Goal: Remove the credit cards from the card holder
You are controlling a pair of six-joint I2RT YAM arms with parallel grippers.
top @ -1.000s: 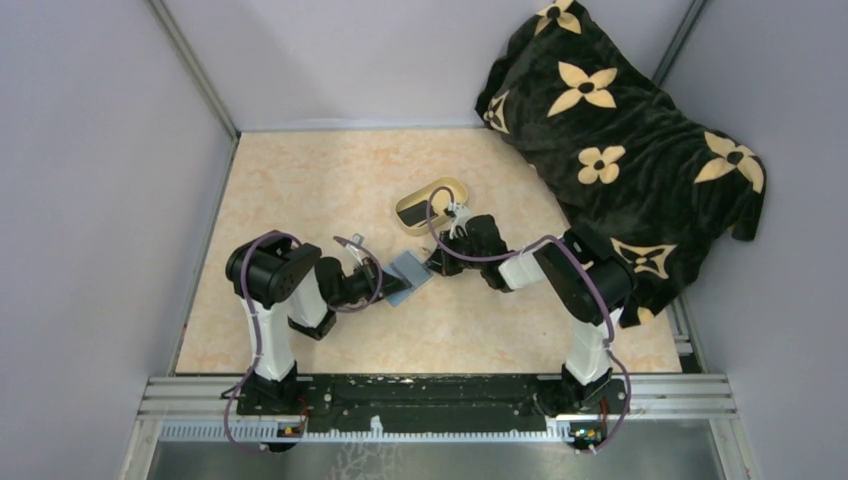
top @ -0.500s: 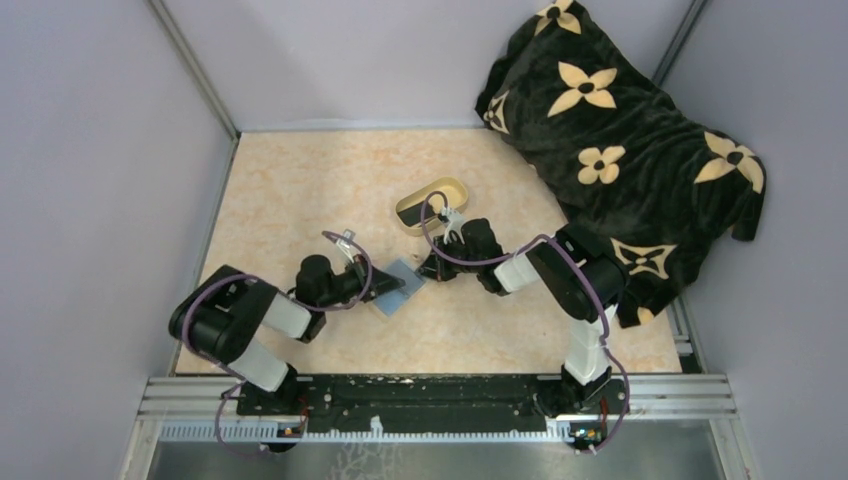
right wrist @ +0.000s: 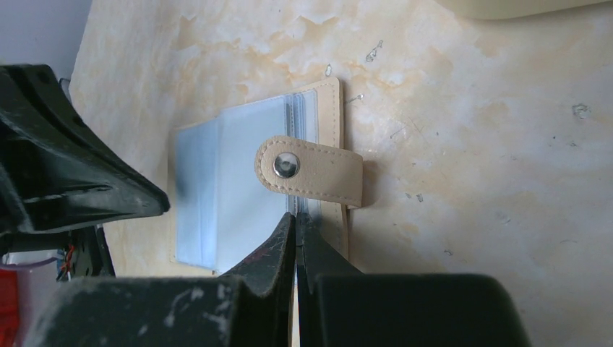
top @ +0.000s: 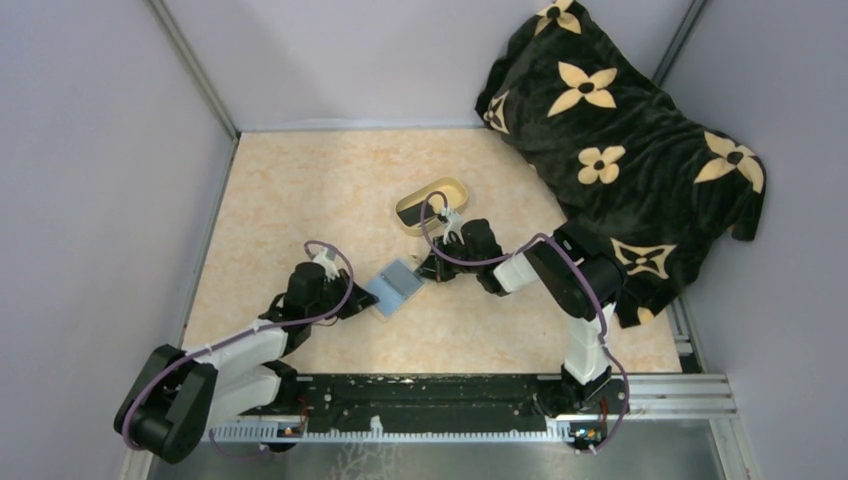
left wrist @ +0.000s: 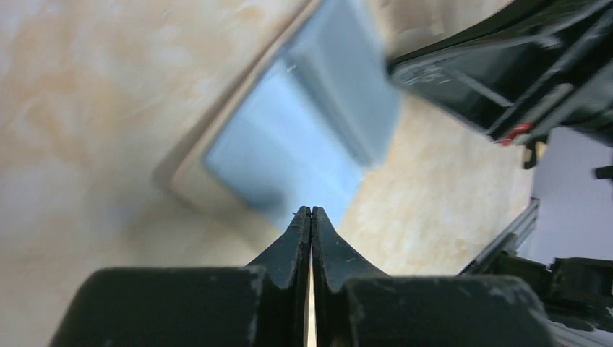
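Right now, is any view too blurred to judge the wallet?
Left wrist: wallet smeared by blur, edges soft, only the left gripper sharp. Right wrist: crisp, stitching on the tab readable, small glint on the snap. Top external: even light, no glare, wallet small.

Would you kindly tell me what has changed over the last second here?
The left arm swung down toward the near-left corner, drawing the left gripper and the card holder slightly that way. The right gripper, dish and blanket hardly moved; both grippers remain shut.
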